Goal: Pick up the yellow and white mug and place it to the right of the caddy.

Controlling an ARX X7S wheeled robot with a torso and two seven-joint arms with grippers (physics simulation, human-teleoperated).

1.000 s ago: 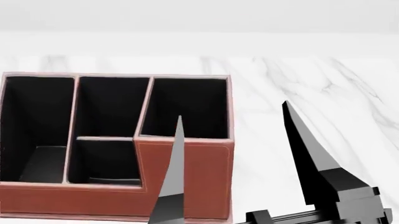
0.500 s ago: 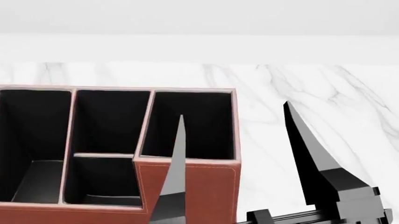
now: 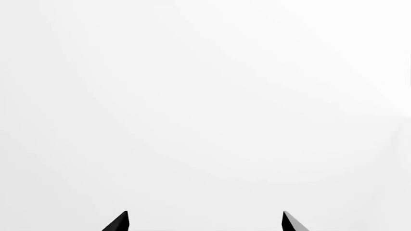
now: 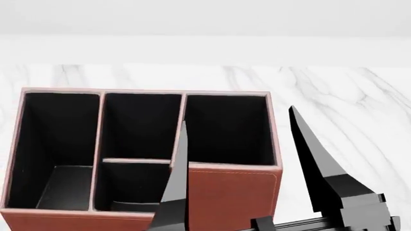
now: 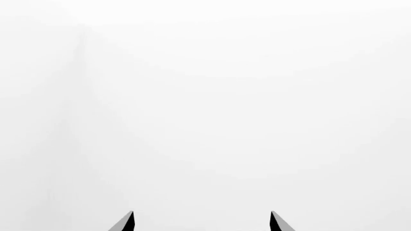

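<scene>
The reddish-brown caddy (image 4: 232,193) fills the left and middle of the head view, its black-lined compartments open to the top. The yellow and white mug is out of view in every frame. My right gripper (image 4: 238,115) rises from the lower right of the head view, open, its two dark fingers spread wide. One finger overlaps the caddy's front, the other stands over the marble to the caddy's right. Nothing is between them. The right gripper (image 5: 201,212) and left gripper (image 3: 205,212) each show only two parted fingertips against blank white in their wrist views.
The caddy stands on a white marble table (image 4: 340,101) that stretches to its right and behind it. A plain white wall (image 4: 205,19) runs along the far edge.
The caddy has slid down and then rightward in the head view, so its left wall now shows. The right gripper keeps the same place in the picture, still open.
</scene>
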